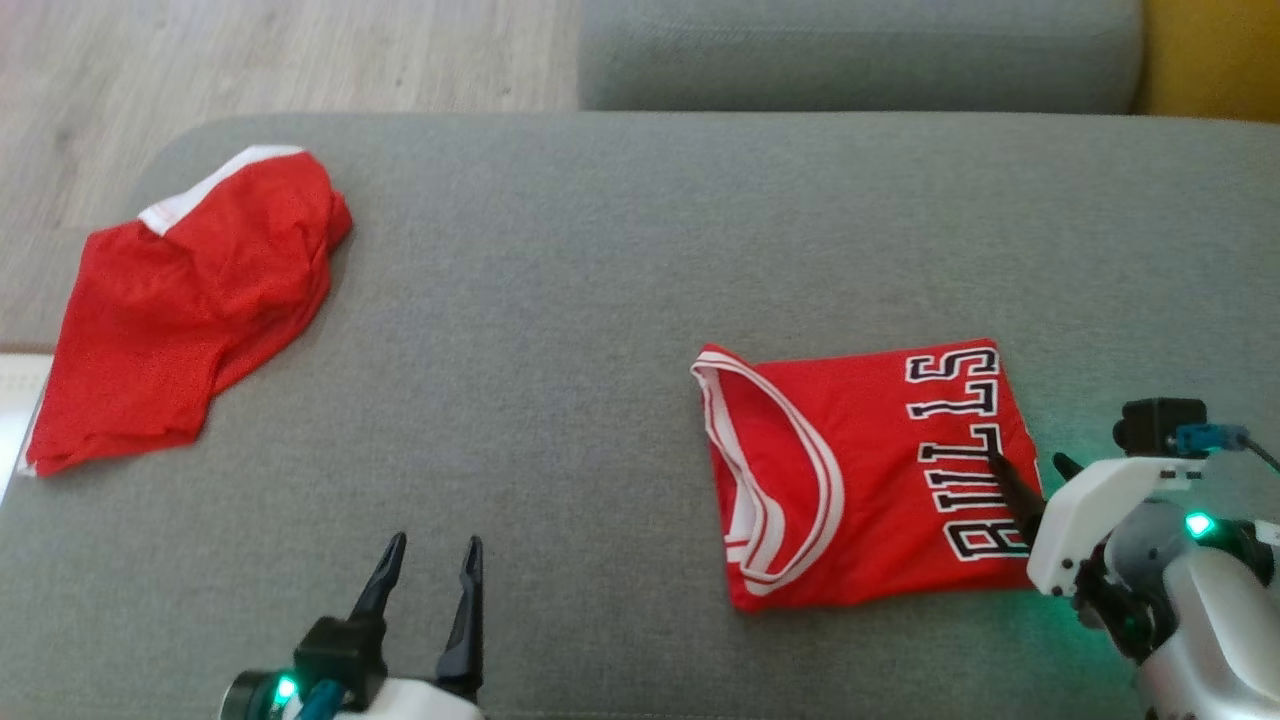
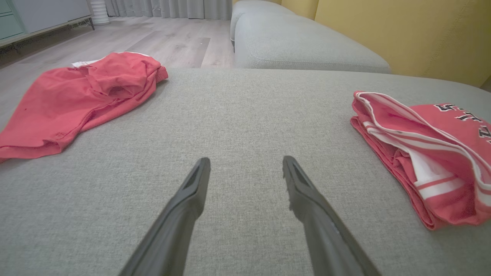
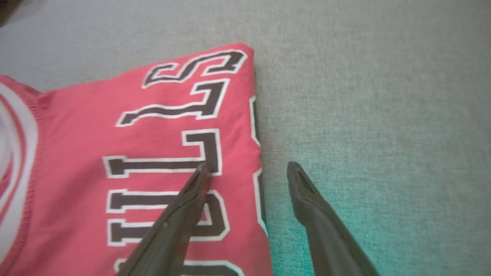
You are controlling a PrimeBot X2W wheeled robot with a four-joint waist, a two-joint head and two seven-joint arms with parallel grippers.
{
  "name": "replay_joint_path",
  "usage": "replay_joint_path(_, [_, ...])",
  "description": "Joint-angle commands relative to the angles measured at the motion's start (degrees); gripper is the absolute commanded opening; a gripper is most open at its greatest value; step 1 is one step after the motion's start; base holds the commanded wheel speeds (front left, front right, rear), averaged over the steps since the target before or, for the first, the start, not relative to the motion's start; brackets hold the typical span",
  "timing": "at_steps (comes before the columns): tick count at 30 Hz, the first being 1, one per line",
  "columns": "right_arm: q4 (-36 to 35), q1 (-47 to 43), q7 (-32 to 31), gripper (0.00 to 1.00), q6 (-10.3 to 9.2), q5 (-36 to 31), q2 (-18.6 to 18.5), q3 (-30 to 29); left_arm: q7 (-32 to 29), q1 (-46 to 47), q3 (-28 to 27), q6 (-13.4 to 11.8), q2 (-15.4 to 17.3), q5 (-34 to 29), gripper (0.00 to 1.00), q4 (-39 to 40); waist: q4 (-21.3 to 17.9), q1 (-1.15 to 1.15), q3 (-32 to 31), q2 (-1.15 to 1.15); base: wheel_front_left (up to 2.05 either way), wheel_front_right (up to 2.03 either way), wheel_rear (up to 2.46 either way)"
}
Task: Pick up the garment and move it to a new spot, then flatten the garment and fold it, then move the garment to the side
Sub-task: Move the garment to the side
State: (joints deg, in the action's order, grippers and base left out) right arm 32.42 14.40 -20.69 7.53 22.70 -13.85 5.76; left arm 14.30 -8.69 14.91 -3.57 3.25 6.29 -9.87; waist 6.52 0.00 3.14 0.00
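My right gripper (image 3: 248,165) is spread, straddling the edge of the folded Bulls jersey (image 3: 115,145): one finger above the lettering, the other above bare sofa cushion (image 3: 383,96). Closing here, I might catch only the top layer and drag the fold open.

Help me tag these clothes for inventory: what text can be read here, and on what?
"BULLS": black, white-edged letters on the folded red jersey, running sideways in the head view.
Crumpled red garment: no text can be seen on it.
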Motion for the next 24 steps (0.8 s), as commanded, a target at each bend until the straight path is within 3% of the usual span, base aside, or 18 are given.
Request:
replay_joint_path(1, [-0.8,2.9,0.0,1.00,-0.04,0.3,-1.5,0.8,0.7,2.9,-1.2,0.0,-0.4,-0.4,1.00,1.3,0.8,0.00,0.8,0.00,0.00,0.00,0.00])
replay_joint_path(5, [4.1,5.1,-1.3,1.00,-0.04,2.1,-0.3,1.3,0.7,4.1,-0.5,-0.3,-0.4,-0.2,1.00,1.3,1.4,0.00,1.7,0.00,0.00,0.00,0.00])
replay_joint_path(6, [4.3,5.5,-1.8,0.91,-0.04,4.0,0.2,2.1,0.7,4.3,-0.5,-0.4,-0.4,-0.2,1.00,1.3,1.4,0.00,1.8,0.00,0.00,0.00,0.00])
replay_joint_path(7, [4.3,5.8,-1.9,0.32,-0.04,5.9,0.4,2.8,0.7,4.4,-0.5,-0.5,-0.4,-0.2,1.00,1.4,1.3,0.00,2.0,0.00,0.00,0.00,0.00])
replay_joint_path(8, [4.2,6.2,-1.8,0.00,-0.04,7.5,0.4,3.2,0.7,4.5,-0.6,-0.7,-0.4,-0.1,1.00,1.5,1.1,0.00,2.2,0.00,0.00,0.00,0.00])
replay_joint_path(11, [2.9,7.9,0.3,0.00,-0.04,9.5,-1.3,5.7,0.7,4.8,-0.4,-1.3,-0.4,0.2,1.00,1.8,-0.4,0.00,3.1,0.00,0.00,0.00,0.00])
replay_joint_path(16, [3.2,14.0,5.9,0.00,-0.04,7.4,-6.3,7.3,0.7,6.4,0.6,-1.6,-0.4,0.1,1.00,2.6,-4.3,0.00,6.7,0.00,0.00,0.00,0.00])
replay_joint_path(24, [12.8,27.4,12.9,0.00,-0.04,-0.3,-16.0,0.6,0.7,9.6,0.6,-1.3,-0.2,-2.4,1.00,4.1,-8.5,0.00,14.1,0.00,0.00,0.00,0.00])
